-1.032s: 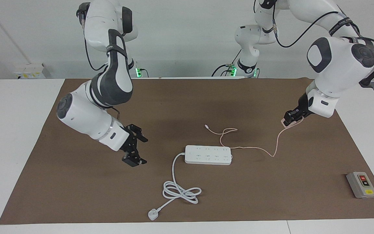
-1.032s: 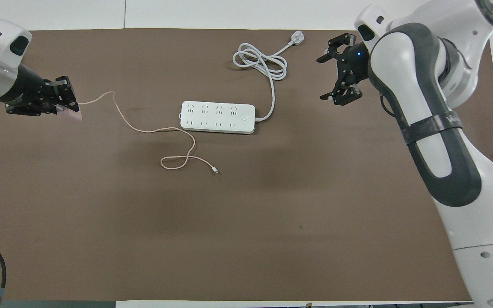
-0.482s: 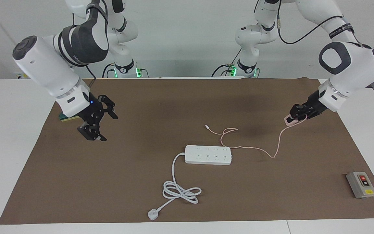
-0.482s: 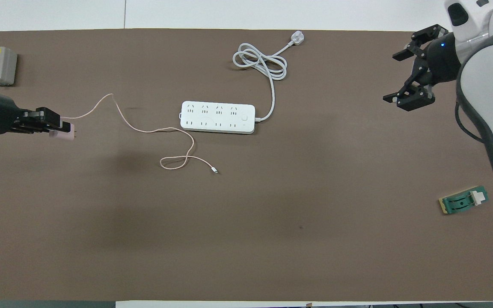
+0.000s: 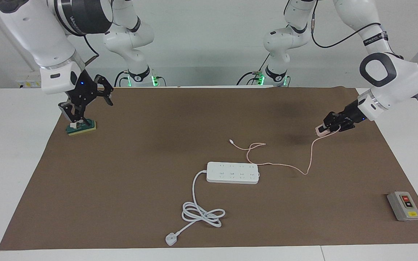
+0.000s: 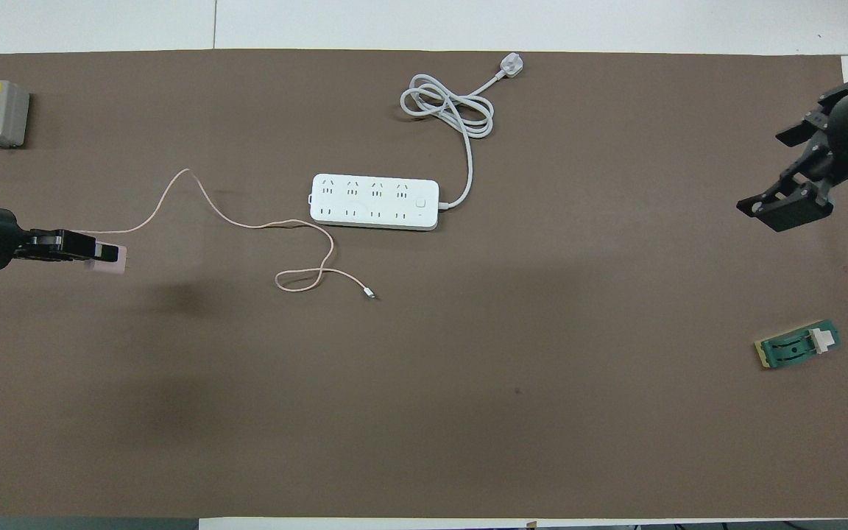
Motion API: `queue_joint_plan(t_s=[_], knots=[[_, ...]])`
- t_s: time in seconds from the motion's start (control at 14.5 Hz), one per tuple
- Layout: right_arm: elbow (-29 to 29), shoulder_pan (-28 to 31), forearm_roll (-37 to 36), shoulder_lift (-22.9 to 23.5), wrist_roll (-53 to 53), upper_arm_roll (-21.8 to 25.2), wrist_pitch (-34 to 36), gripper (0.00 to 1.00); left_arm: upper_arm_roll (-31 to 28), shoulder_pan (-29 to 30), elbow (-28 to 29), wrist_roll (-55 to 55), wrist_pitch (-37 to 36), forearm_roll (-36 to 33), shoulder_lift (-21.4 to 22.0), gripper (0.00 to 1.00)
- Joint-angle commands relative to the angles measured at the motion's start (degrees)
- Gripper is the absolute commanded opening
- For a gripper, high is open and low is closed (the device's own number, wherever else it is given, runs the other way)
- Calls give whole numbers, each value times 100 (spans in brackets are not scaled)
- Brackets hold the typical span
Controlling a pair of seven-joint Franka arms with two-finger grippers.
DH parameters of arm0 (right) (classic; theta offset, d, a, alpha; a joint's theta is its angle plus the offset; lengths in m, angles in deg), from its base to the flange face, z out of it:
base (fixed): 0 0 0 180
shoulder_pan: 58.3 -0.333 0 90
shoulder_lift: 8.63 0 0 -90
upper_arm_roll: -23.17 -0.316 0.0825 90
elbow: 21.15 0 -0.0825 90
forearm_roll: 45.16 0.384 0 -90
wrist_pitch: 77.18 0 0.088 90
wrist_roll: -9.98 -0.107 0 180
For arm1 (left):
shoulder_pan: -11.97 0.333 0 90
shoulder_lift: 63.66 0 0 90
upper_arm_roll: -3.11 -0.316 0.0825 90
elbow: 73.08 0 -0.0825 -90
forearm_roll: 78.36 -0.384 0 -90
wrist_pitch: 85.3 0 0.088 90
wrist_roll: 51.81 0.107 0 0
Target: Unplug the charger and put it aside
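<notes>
Charger [image 5: 321, 131] sits pinched in left tool [image 5: 328, 125] — off the strip [image 5: 233, 172].

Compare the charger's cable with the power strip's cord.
The charger's cable is thin and pink; the power strip's cord is thick and white. The cable trails in loose bends across the mat; the cord is bunched in a coil. The cable's charger is held by the shut left gripper; the cord's plug lies free. Neither is plugged in.
</notes>
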Motion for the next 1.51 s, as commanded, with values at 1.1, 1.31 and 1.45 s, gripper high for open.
queue_joint_plan(t_s=[1.1, 1.31, 1.45], knots=[[792, 131, -863, -738, -4580, 229, 631, 100, 41, 478, 1591, 2249, 1360, 992, -69, 86], [1134, 166, -863, -904, -5021, 195, 194, 100, 41, 487, 1583, 2231, 1299, 1001, 1, 100], [1162, 323, -854, -914, -5004, 116, 86, 100, 41, 583, 1460, 2196, 1080, 992, 45, 100]])
